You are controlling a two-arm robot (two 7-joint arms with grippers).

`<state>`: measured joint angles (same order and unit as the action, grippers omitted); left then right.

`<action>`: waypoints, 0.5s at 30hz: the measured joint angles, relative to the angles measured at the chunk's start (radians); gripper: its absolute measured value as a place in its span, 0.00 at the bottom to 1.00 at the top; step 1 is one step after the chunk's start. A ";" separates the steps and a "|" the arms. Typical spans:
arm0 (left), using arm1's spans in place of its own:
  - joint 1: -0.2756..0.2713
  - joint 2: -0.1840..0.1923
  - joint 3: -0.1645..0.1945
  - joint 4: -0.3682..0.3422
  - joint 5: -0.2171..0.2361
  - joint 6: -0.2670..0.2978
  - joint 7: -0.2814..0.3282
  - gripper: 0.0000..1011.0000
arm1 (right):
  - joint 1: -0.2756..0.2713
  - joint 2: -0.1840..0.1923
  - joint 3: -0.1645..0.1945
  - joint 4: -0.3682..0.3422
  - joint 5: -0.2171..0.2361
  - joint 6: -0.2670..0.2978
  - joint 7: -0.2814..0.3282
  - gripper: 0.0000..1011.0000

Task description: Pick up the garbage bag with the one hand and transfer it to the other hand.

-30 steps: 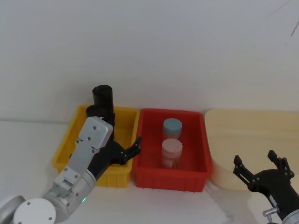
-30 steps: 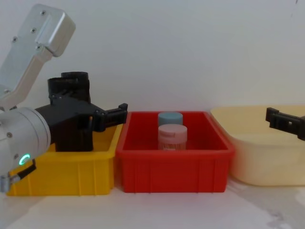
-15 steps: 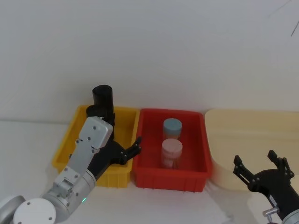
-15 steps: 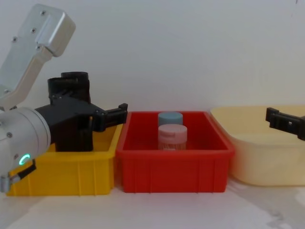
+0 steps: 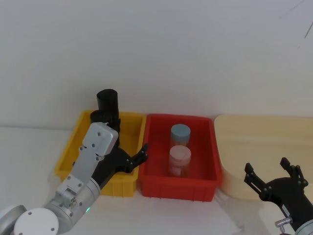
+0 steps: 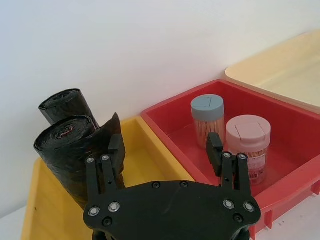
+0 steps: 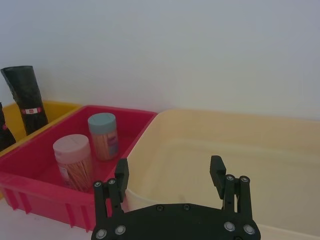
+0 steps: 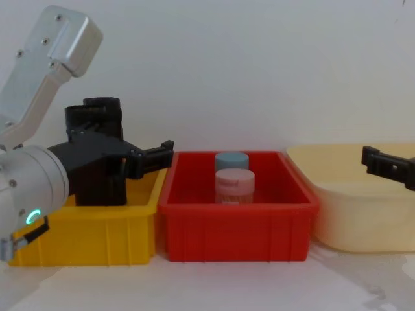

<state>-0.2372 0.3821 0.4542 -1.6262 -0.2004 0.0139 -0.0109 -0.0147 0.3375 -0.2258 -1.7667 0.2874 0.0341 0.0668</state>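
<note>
Currently the garbage bag (image 6: 62, 150) stands on end at the back of the yellow bin (image 8: 84, 240), a glossy black crinkled roll with a loose flap, leaning slightly. A second black roll (image 6: 62, 102) stands just behind it, against the white wall. The left gripper (image 6: 165, 145) hovers over the bin with its fingers spread wide. One finger (image 6: 107, 165) is just beside the bag's flap, and whether it touches cannot be told; the other reaches over the rim of the neighbouring red bin (image 8: 237, 233). Nothing is gripped.

The red bin sits pressed against the yellow one and holds two clear jars of thin sticks: a blue-lidded jar (image 5: 180, 133) at the back and a pink-lidded jar (image 5: 179, 159) just in front of it. On the red bin's far side comes a cream tub (image 8: 363, 220). The right gripper (image 7: 169, 167) hangs at the tub's near edge, well apart from the bag, its fingers also spread and holding nothing.
</note>
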 joint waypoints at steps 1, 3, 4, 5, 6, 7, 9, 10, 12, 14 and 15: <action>0.000 0.000 0.000 0.000 0.000 0.000 0.000 0.99 | 0.000 0.000 0.000 0.000 0.000 0.000 0.000 0.99; 0.000 0.000 0.000 0.000 0.000 0.000 0.000 0.99 | 0.000 0.000 0.000 0.000 0.000 0.000 0.000 0.99; 0.000 0.000 0.000 0.000 0.000 0.000 0.000 0.99 | 0.000 0.000 0.000 0.000 0.000 0.000 0.000 0.99; 0.000 0.000 0.000 0.000 0.000 0.000 0.000 0.99 | 0.000 0.000 0.000 0.000 0.000 0.000 0.000 0.99; 0.000 0.000 0.000 0.000 0.000 0.000 0.000 0.99 | 0.000 0.000 0.000 0.000 0.000 0.000 0.000 0.99; 0.000 0.000 0.000 0.000 0.000 0.000 0.000 0.99 | 0.000 0.000 0.000 0.000 0.000 0.000 0.002 0.99; 0.000 0.000 0.000 0.000 0.000 0.000 0.000 0.99 | 0.000 0.001 0.000 -0.001 0.002 0.000 0.008 0.99; 0.000 0.000 0.000 0.000 0.000 0.000 0.000 0.99 | 0.000 0.002 0.001 -0.001 0.004 0.000 0.012 0.99; 0.000 0.000 0.000 0.000 0.000 0.000 0.000 0.99 | 0.000 0.006 0.001 -0.004 0.010 0.001 0.025 0.99; 0.000 0.000 0.000 0.000 0.000 0.000 0.000 0.99 | 0.000 0.011 0.001 -0.006 0.017 0.004 0.040 0.99; 0.000 0.000 0.000 0.000 0.000 0.000 0.000 0.99 | 0.000 0.012 0.001 -0.008 0.020 0.005 0.047 0.99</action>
<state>-0.2372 0.3821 0.4542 -1.6262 -0.2003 0.0138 -0.0109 -0.0145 0.3499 -0.2252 -1.7744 0.3074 0.0392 0.1141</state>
